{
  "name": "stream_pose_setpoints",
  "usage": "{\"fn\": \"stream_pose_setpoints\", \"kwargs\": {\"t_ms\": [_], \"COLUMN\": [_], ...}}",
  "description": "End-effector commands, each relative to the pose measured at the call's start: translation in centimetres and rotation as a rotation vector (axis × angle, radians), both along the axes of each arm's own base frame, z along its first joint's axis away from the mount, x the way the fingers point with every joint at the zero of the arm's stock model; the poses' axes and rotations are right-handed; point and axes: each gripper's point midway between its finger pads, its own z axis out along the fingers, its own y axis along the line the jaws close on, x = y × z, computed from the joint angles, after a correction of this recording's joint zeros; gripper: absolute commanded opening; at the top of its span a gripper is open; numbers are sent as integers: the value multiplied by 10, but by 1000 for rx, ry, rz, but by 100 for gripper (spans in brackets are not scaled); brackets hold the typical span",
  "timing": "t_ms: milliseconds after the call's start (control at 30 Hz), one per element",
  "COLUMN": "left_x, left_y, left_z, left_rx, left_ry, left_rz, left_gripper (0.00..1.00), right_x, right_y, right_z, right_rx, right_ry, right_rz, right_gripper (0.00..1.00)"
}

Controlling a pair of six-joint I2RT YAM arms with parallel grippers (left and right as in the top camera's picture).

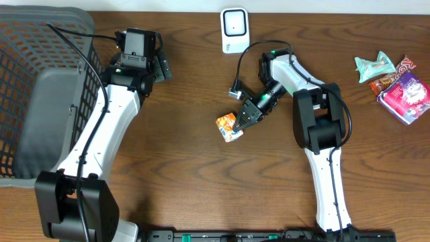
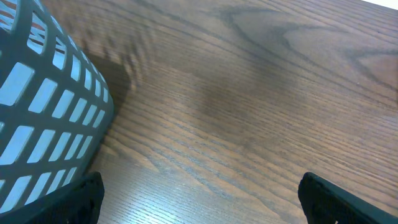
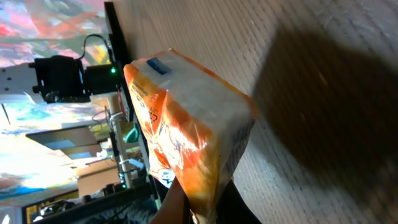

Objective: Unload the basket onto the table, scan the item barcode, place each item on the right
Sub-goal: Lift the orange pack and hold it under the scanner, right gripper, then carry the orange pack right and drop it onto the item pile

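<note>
2 pincers: right pincer (image 1: pixel 238 125) clenched on the orange packet (image 1: pixel 229 128), at 6 o'clock from the scanner (image 1: pixel 234 29); left pincer (image 2: pixel 199 200) released.

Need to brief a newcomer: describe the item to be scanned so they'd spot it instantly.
On the wooden table, look below the white scanner at the far edge's middle. There the right pincer pinches an orange-and-white packet, alone mid-table, unlike the green and purple snacks clustered at the right edge.

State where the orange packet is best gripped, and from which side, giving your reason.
Probably its thin end edge, approached end-on, as the right gripper pinches the orange packet now: that edge is flat enough for shut jaws, while the body is puffed.
</note>
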Motion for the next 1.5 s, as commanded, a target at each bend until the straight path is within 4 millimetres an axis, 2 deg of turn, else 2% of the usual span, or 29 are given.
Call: {"fn": "stream_pose_setpoints", "kwargs": {"t_ms": [0,167,300,400,467,533,567,633,733,833,933,967,1067,1267,1367,1467], "left_x": [0,0,0,0,0,0,0,0,0,0,0,0,0,0,0,0], "left_y": [3,3,3,3,3,3,3,3,3,3,3,3,3,3,3,3], "left_z": [-1,-1,-1,-1,-1,-1,-1,-1,-1,-1,-1,-1,-1,-1,-1,-1], "left_rx": [0,0,0,0,0,-1,0,-1,-1,0,0,0,0,-1,-1,-1], "left_ry": [-1,-1,-1,-1,-1,-1,-1,-1,-1,-1,-1,-1,-1,-1,-1,-1], "left_rz": [15,15,15,15,15,14,15,14,14,15,15,15,15,14,14,14], "left_gripper": [99,99,99,99,99,99,99,99,99,99,99,99,99,99,99,99], "right_x": [-1,5,17,30,47,67,87,114,162,206,241,260,282,310,316,313], "right_y": [1,2,2,-3,-7,-16,-31,-56,-93,-107,-102,-90,-69,-24,-21,-20], "right_z": [-1,2,8,10,16,19,19,25,54,85,105,111,115,123,124,112], "right_rx": [8,8,-32,-126,-212,-352,-512,-725,-984,-1074,-1078,-1040,-967,-852,-894,-951], "right_ry": [-8,-25,-48,-78,-113,-162,-216,-323,-557,-789,-982,-1075,-1172,-1353,-1427,-1457], "right_rz": [10,6,-12,-26,-64,-126,-196,-299,-495,-633,-702,-718,-751,-780,-780,-736], "right_gripper": [1,1,1,1,1,1,1,1,1,1,1,1,1,1,1,1]}}
